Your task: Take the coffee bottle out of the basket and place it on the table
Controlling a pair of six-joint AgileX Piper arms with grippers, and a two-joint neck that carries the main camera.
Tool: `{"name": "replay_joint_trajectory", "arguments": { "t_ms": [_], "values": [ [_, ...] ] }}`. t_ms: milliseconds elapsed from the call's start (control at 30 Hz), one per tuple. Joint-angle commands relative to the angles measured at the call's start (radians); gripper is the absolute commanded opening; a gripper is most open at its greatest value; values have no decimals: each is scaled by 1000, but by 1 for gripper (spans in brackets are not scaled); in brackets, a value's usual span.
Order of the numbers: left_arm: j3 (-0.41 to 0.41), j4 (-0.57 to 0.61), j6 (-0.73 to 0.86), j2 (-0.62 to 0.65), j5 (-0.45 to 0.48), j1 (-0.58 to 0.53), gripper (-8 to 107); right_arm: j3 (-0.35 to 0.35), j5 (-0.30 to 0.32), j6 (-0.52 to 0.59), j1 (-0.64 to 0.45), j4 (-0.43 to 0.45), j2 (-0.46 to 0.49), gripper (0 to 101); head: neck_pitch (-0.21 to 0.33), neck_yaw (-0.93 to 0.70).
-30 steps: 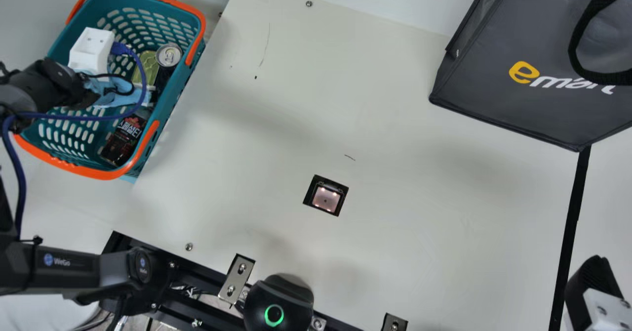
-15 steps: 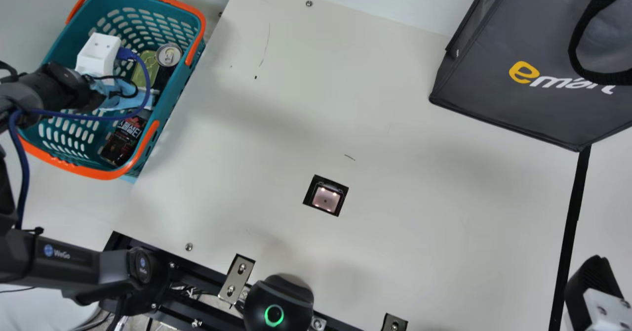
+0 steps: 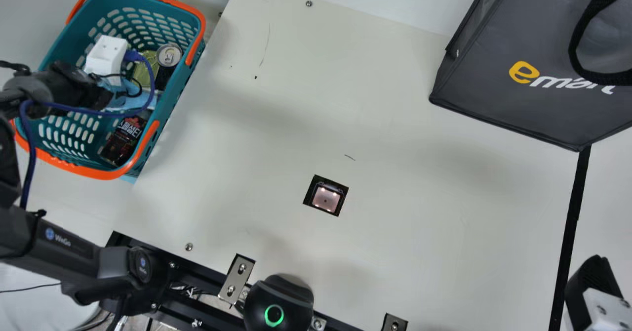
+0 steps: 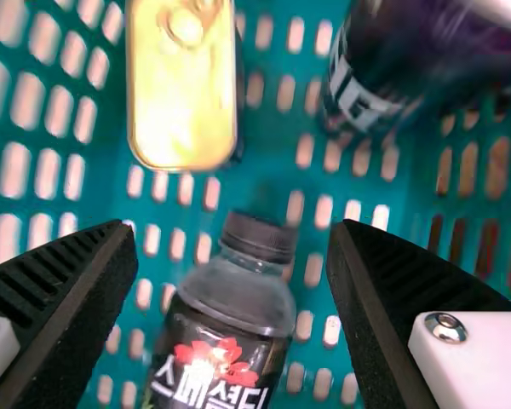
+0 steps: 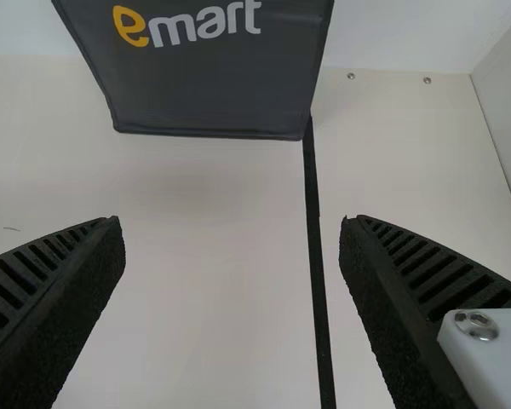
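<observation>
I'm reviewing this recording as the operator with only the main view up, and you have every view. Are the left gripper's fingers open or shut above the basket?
Observer: The left gripper's fingers are open, and the left wrist view shows bare basket on both sides of the bottle, so neither finger touches it.
Operator: I can't make out the top of that bottle. Is a cap on it?
Observer: Yes, a dark ridged cap is on its neck.
Operator: And the right gripper, is it holding anything?
Observer: No, the right wrist view shows its fingers apart with nothing between them.
</observation>
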State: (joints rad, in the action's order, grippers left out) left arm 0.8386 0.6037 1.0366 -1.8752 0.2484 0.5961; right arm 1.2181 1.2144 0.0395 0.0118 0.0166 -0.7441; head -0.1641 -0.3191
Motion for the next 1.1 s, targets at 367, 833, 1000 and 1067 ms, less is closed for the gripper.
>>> {"name": "replay_joint_trajectory", "arguments": {
  "t_ms": [367,833,1000,1067],
  "values": [
    [-1,103,128,-42,-22,8,90,0,0,0,0,0,0,91,26,-2],
    [-18,143,178,-52,-30,17,90,0,0,0,0,0,0,91,26,-2],
    [-16,153,191,-63,-35,18,90,0,0,0,0,0,0,91,26,-2],
    [-15,158,198,-68,-37,18,90,0,0,0,0,0,0,91,26,-2]
  ]
}}
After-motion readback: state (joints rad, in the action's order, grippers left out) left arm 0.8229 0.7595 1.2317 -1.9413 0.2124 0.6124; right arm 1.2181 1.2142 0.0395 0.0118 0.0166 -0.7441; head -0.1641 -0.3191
